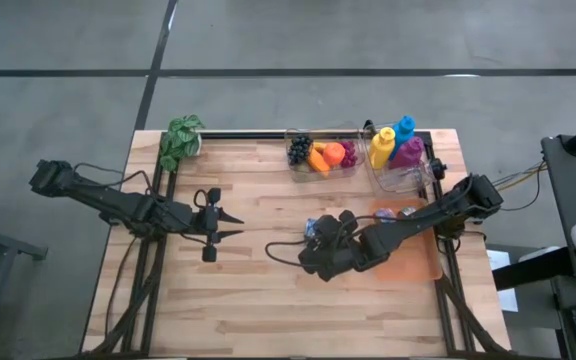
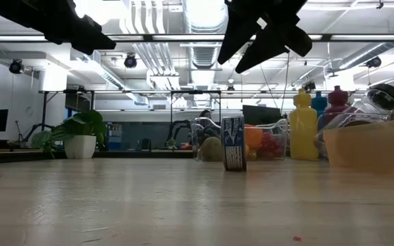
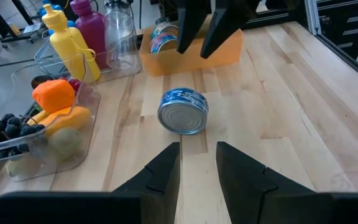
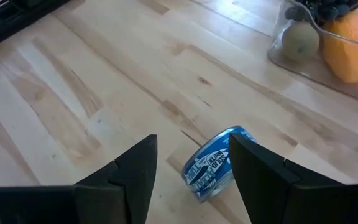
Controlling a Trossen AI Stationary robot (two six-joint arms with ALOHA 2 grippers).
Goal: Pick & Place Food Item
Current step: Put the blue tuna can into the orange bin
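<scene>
A blue-labelled tin can (image 3: 183, 111) lies on its curved side on the wooden table, near the middle (image 1: 311, 226), its flat ends upright (image 2: 233, 142). My right gripper (image 4: 194, 158) hangs open above it with a finger on either side, well clear of it in the low view (image 2: 232, 63). My left gripper (image 1: 236, 225) is open too, raised over the table's left half. It points at the can from some way off (image 3: 197, 152).
An orange bin (image 1: 413, 255) sits at the table's right edge with two other cans inside. Along the far edge stand a clear tub of fruit (image 1: 323, 155), a clear tub of bottles (image 1: 398, 150) and a potted plant (image 1: 181, 140). Bare wood (image 1: 268, 300) lies toward the near edge.
</scene>
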